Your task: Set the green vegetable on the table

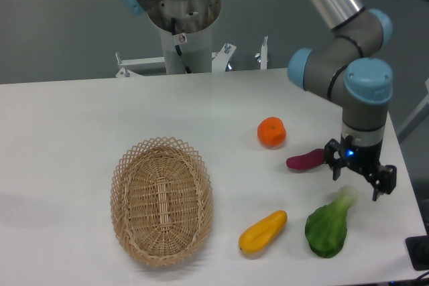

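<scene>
The green vegetable (328, 228), a toy bok choy with a dark green leafy body and a pale stalk end, lies flat on the white table (80, 118) near its front right corner. Its stalk end points up and right toward my gripper. My gripper (360, 180) hangs just above and behind the stalk end, fingers pointing down. Its jaws stand spread apart with nothing between them. It does not touch the vegetable.
A yellow elongated fruit (263, 231) lies left of the vegetable. A purple eggplant-like piece (305, 160) lies just left of the gripper. An orange (271, 132) sits behind it. An oval wicker basket (161, 199) stands at front centre-left. The table's right edge runs close to the gripper.
</scene>
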Controlling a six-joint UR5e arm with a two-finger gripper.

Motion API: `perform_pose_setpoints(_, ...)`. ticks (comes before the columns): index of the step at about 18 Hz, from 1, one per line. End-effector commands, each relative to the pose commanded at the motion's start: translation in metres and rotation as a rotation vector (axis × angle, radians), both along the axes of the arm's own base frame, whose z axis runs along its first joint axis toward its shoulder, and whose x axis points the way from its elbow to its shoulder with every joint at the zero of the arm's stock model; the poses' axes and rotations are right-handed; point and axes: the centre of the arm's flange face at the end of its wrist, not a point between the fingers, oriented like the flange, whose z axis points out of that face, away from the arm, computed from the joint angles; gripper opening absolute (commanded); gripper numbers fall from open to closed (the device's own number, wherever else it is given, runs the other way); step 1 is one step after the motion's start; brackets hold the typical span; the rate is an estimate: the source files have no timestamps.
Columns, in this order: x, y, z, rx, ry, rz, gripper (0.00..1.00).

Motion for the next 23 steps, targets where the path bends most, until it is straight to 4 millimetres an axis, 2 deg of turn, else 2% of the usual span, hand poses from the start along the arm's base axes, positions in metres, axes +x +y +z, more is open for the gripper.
perform_pose_setpoints(4,-0.025,-0.052,0.028,-0.038,-0.027,-0.039,1.0)
perform_pose_setpoints(7,-0.041,-0.084,0.036,-0.061,-0.03,-0.063,1.0)
perform_pose_setpoints(10,-0.052,-0.106,0.039,-0.089,-0.031,-0.115,1.0)
perform_pose_setpoints(14,-0.055,-0.118,0.041,-0.111,-0.04,-0.171,1.0)
perform_pose_setpoints(23,-0.055,-0.118,0.041,-0.108,-0.04,-0.176,1.0)
